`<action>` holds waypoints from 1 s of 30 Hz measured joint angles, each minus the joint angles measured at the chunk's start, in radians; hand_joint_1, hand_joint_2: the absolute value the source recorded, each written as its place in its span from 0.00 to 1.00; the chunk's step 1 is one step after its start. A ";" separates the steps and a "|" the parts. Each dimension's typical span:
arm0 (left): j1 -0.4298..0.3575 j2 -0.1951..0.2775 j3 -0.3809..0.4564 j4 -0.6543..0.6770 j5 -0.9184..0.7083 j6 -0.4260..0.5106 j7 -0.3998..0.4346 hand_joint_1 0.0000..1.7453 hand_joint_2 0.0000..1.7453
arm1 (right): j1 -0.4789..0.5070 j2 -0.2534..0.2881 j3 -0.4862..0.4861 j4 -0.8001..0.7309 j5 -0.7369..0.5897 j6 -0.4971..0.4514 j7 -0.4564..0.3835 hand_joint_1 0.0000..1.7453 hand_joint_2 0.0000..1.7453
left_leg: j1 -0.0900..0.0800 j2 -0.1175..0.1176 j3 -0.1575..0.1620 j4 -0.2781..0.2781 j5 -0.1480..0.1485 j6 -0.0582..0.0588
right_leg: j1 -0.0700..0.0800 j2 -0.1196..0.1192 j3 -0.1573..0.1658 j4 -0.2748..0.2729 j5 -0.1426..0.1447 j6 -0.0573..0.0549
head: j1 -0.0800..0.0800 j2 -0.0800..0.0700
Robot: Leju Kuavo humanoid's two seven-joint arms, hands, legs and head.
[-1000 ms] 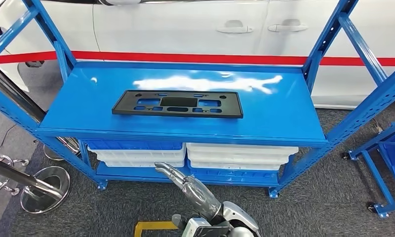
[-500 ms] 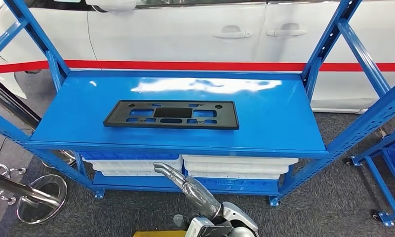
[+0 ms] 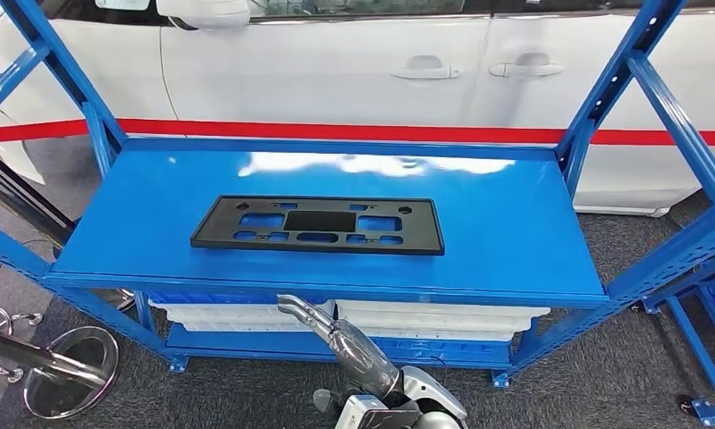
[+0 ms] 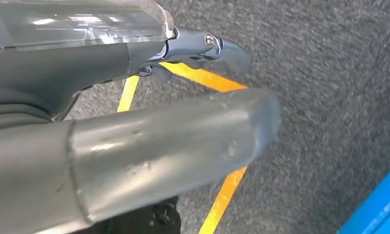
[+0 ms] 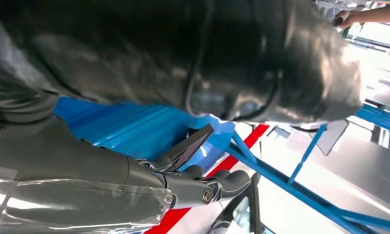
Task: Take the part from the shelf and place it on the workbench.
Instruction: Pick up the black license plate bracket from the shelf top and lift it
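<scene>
The part, a flat black plate frame (image 3: 318,225) with several cut-outs, lies flat in the middle of the blue shelf top (image 3: 515,223). My right hand (image 3: 323,326) is raised below the shelf's front edge, fingers stretched toward it, holding nothing and a short way from the part. In the right wrist view its fingers (image 5: 203,192) point at the blue shelf (image 5: 134,126), with the black part (image 5: 188,146) edge-on beyond them. My left hand (image 4: 134,146) hangs over grey carpet with nothing in it.
White and blue bins (image 3: 425,317) fill the shelf's lower level. A white car (image 3: 336,71) with a red stripe stands behind it. A chrome stand base (image 3: 68,362) sits at the left and another blue rack (image 3: 707,357) at the right. Yellow floor tape (image 4: 222,195) crosses the carpet.
The whole picture has shifted, so the camera has moved; the shelf now sits lower and larger in view. The part lies unmoved on the shelf. My right hand keeps its raised pose.
</scene>
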 joint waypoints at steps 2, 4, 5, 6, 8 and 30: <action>0.000 0.000 0.000 0.000 0.000 0.000 0.000 0.00 0.00 | -0.001 0.000 0.000 -0.003 0.000 0.000 0.000 0.00 0.00 | 0.006 0.001 0.016 -0.011 -0.002 0.011 | 0.000 -0.001 -0.032 0.075 -0.039 0.009 | 0.000 0.000; 0.000 0.000 0.000 0.000 0.000 0.000 0.000 0.00 0.00 | 0.000 -0.001 0.000 -0.003 -0.001 0.000 0.000 0.00 0.00 | 0.004 0.002 0.025 -0.012 -0.011 0.019 | -0.003 -0.001 -0.112 0.214 -0.091 0.013 | 0.000 0.000; 0.000 0.000 0.000 0.000 0.000 0.000 0.000 0.00 0.00 | 0.002 -0.002 0.000 -0.003 -0.001 0.000 0.000 0.00 0.00 | 0.003 0.001 0.030 -0.011 -0.016 0.020 | -0.004 -0.001 -0.151 0.268 -0.101 0.015 | 0.000 0.000; 0.000 0.000 0.001 0.000 0.000 0.000 0.000 0.00 0.00 | 0.003 -0.003 0.000 -0.003 -0.001 0.000 0.000 0.00 0.00 | 0.003 0.001 0.036 -0.010 -0.022 0.020 | -0.004 -0.001 -0.173 0.287 -0.088 0.016 | 0.000 0.000; 0.001 -0.001 0.001 0.000 0.000 0.000 0.000 0.00 0.00 | 0.005 -0.003 0.000 -0.003 -0.002 0.000 0.001 0.00 0.00 | 0.002 -0.001 0.055 -0.008 -0.037 0.017 | -0.004 -0.002 -0.155 0.203 -0.003 0.013 | 0.000 0.000; -0.011 -0.003 -0.020 0.001 -0.097 0.007 -0.001 0.00 0.00 | -0.374 0.205 0.035 0.281 0.594 -0.228 0.270 0.00 1.00 | 0.006 -0.002 -0.018 0.005 0.017 -0.016 | 0.001 0.004 -0.024 0.000 0.028 -0.009 | 0.000 0.000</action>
